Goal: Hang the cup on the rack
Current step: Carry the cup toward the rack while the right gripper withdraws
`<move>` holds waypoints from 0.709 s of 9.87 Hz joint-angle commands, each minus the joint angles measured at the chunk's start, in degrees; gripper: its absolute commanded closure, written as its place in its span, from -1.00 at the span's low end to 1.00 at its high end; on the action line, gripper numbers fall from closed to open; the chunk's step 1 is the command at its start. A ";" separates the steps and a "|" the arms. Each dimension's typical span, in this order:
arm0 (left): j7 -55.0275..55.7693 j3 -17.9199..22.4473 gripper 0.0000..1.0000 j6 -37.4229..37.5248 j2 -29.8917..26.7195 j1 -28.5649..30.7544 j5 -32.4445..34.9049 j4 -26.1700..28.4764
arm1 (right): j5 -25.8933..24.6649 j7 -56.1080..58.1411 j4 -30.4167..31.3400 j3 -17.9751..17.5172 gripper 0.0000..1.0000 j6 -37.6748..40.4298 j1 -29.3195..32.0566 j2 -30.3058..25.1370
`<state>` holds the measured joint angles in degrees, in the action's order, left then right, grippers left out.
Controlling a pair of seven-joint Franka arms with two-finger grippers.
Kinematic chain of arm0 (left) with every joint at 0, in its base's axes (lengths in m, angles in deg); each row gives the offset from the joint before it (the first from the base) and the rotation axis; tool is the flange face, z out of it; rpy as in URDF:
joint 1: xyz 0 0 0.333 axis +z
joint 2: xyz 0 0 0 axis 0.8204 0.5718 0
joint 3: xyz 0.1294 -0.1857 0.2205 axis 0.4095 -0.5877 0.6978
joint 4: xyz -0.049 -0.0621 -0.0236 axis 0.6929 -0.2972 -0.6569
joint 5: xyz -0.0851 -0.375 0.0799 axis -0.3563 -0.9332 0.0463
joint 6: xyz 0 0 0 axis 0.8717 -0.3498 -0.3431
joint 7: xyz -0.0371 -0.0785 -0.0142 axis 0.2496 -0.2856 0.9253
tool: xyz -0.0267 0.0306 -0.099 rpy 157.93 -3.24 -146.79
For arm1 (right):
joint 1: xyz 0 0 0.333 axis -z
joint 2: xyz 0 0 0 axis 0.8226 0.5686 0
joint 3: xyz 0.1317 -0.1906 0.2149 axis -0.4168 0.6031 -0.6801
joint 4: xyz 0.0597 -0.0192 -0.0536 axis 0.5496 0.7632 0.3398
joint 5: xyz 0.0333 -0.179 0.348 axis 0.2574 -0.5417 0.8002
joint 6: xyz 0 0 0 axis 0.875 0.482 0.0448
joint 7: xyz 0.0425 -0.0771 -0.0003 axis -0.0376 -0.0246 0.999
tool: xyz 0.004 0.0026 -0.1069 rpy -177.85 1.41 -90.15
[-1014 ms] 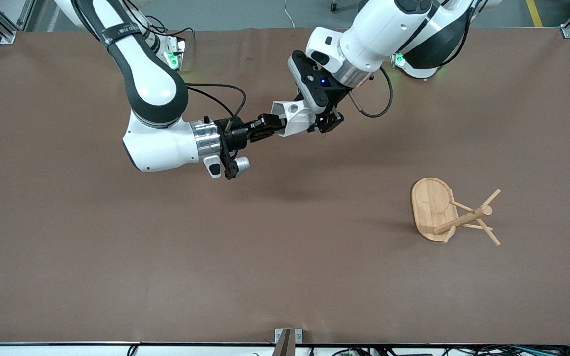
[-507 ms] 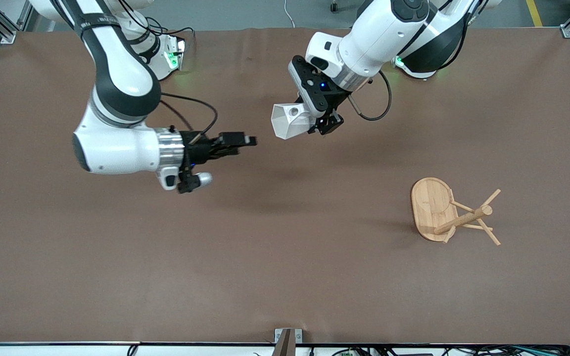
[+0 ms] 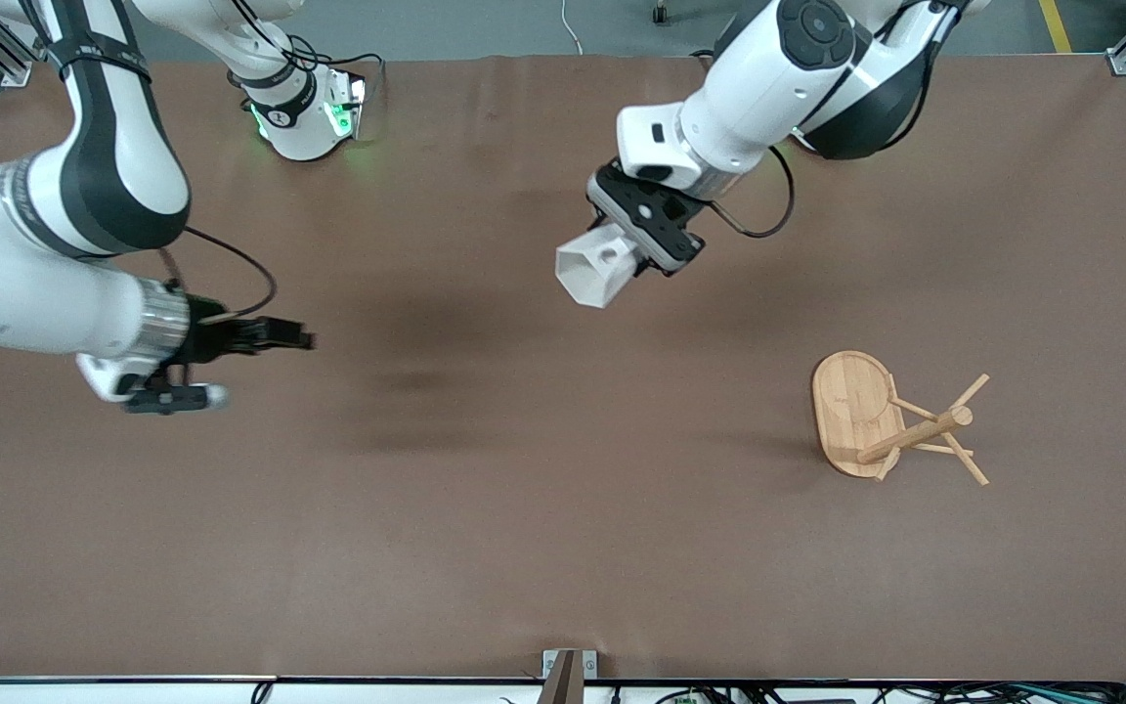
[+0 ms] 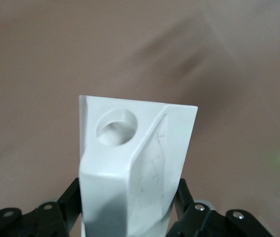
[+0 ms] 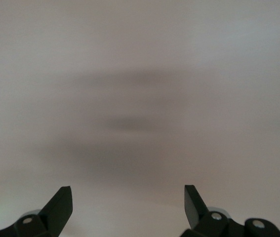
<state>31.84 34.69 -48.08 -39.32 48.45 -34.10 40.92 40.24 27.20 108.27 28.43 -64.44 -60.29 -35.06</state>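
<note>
The white faceted cup is held in the air by my left gripper, which is shut on it over the middle of the table. In the left wrist view the cup fills the space between the black fingers, its flat handle with the round hole facing the camera. The bamboo rack stands on its oval base toward the left arm's end of the table, with thin pegs angled off its post. My right gripper is open and empty over the table toward the right arm's end; it also shows in the right wrist view.
A brown mat covers the whole table. A small metal bracket sits at the table edge nearest the front camera. The arm bases stand along the edge farthest from the front camera.
My right gripper let go of the cup and drew back toward the right arm's end of the table. My left gripper kept the cup and turned it, shifting slightly toward the rack.
</note>
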 commanded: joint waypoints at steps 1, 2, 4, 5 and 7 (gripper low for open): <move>5.80 -0.26 0.99 0.27 1.75 3.93 3.66 0.59 | -6.74 2.17 -0.30 0.24 -1.00 1.00 3.51 -6.26; 6.87 -0.17 0.99 0.36 1.40 6.04 3.67 0.59 | -8.23 2.44 -0.57 1.46 -1.00 3.27 3.53 -8.89; 14.22 -0.08 0.99 2.20 0.78 7.82 5.76 -0.11 | -8.86 -1.39 -5.11 2.35 -1.00 11.94 3.44 -11.29; 18.35 -0.25 0.99 2.29 0.87 9.21 7.08 -0.64 | -8.78 -3.60 -9.49 3.49 -1.00 16.43 3.18 -11.29; 18.57 -0.17 0.99 2.47 0.61 10.63 7.01 -0.12 | -8.95 -3.62 -14.01 3.76 -1.00 20.25 3.44 -11.03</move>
<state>49.04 34.87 -46.70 -38.78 57.96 -28.33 39.61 32.37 24.92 96.95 32.07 -45.97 -56.96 -47.02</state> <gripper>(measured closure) 0.225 0.000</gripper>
